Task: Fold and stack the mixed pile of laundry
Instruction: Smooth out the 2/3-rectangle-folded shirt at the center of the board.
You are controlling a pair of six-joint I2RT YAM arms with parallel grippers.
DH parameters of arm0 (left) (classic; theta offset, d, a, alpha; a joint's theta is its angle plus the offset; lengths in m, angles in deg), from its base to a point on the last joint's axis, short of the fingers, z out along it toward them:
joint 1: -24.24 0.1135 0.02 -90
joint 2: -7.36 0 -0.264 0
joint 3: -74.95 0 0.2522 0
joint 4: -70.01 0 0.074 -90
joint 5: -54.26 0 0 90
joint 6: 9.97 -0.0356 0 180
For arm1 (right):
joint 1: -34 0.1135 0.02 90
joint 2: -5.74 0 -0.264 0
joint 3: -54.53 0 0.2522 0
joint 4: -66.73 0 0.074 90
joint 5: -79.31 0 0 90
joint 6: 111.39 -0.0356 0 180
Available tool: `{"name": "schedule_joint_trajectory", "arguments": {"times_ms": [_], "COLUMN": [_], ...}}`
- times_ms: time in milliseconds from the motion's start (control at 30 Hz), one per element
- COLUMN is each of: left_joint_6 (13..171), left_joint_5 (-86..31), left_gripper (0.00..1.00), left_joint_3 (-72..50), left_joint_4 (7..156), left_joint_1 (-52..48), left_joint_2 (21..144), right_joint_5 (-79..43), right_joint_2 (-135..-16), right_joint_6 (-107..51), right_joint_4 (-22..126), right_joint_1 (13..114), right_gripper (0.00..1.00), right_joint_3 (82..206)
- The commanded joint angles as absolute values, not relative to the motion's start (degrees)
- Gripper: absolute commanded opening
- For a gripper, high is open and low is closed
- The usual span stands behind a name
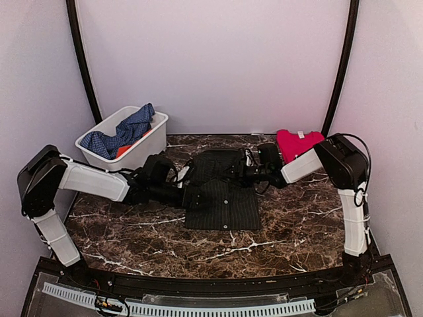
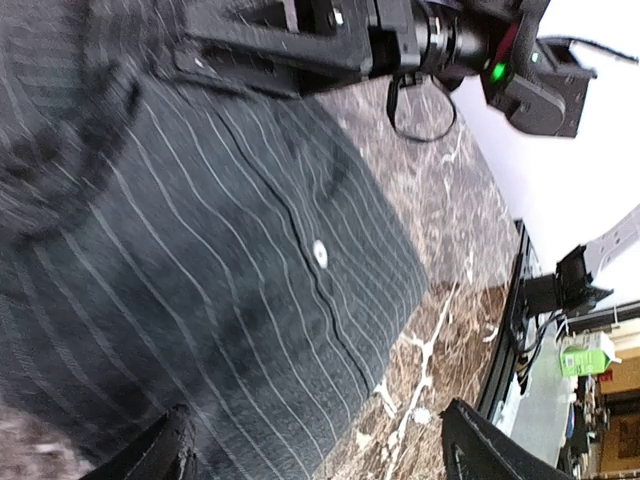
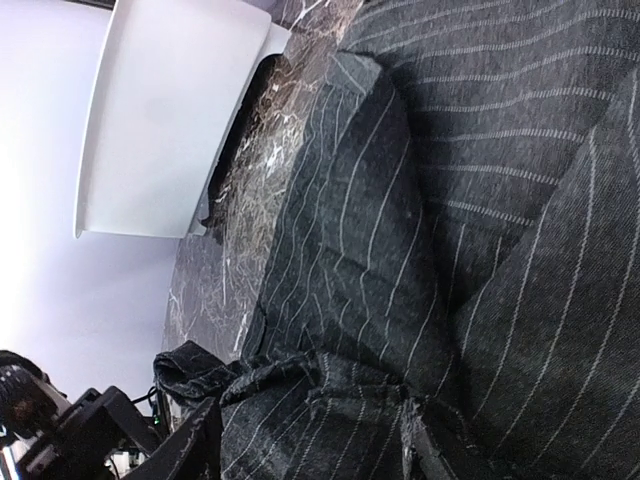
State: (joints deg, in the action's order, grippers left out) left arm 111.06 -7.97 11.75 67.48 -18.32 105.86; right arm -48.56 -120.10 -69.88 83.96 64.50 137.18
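Observation:
The dark charcoal pinstriped button shirt (image 1: 222, 195) lies flat in the middle of the marble table, its upper part bunched. My left gripper (image 1: 190, 196) is open at the shirt's left edge. In the left wrist view its fingers (image 2: 152, 452) stand wide apart over the striped cloth (image 2: 230, 270) and the shirt's hem. My right gripper (image 1: 239, 170) is open low over the shirt's upper part, with rumpled cloth (image 3: 330, 380) between its fingers (image 3: 190, 448). A bright red cloth (image 1: 299, 142) lies folded at the back right. The blue checked garment (image 1: 124, 131) and an orange piece (image 1: 125, 151) are in the bin.
The white plastic bin (image 1: 149, 146) stands at the back left against the wall; it also shows in the right wrist view (image 3: 165, 110). The right arm (image 2: 400, 35) reaches across the top of the left wrist view. Bare marble (image 1: 297, 224) lies in front of and right of the shirt.

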Motion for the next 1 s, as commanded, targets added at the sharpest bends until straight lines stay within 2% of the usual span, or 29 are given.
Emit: {"name": "schedule_joint_trajectory", "arguments": {"times_ms": [0, 200, 333, 567, 767, 967], "left_joint_6": [110.55, 108.82, 108.03, 109.08, 107.57, 107.48], "left_joint_5": [-8.46, -7.79, -6.31, -2.08, -3.05, -8.95], "left_gripper": [0.84, 0.8, 0.72, 0.4, 0.3, 0.28], "left_joint_3": [10.85, 7.01, 3.38, 2.69, 4.5, -0.02], "left_joint_4": [69.34, 70.69, 71.74, 69.76, 70.5, 72.94], "left_joint_1": [-13.62, -10.56, -10.39, -10.47, -12.18, -11.64], "left_joint_2": [101.65, 103.1, 105.41, 107.77, 107.97, 113.69], "right_joint_5": [-47.17, -49.2, -50.61, -52.59, -50.87, -50.16], "right_joint_2": [-116.6, -107.64, -103.01, -100.75, -105.74, -111.59], "right_joint_6": [-65.84, -62.88, -62.53, -63.07, -64.41, -63.81], "right_joint_4": [80.94, 75.36, 72.48, 71.01, 73.57, 72.34], "right_joint_1": [62.93, 62.91, 63.21, 68.11, 70.42, 70.12], "right_gripper": [0.58, 0.6, 0.56, 0.34, 0.13, 0.13], "right_joint_3": [140.75, 141.11, 136.63, 130.75, 129.34, 131.36]}}
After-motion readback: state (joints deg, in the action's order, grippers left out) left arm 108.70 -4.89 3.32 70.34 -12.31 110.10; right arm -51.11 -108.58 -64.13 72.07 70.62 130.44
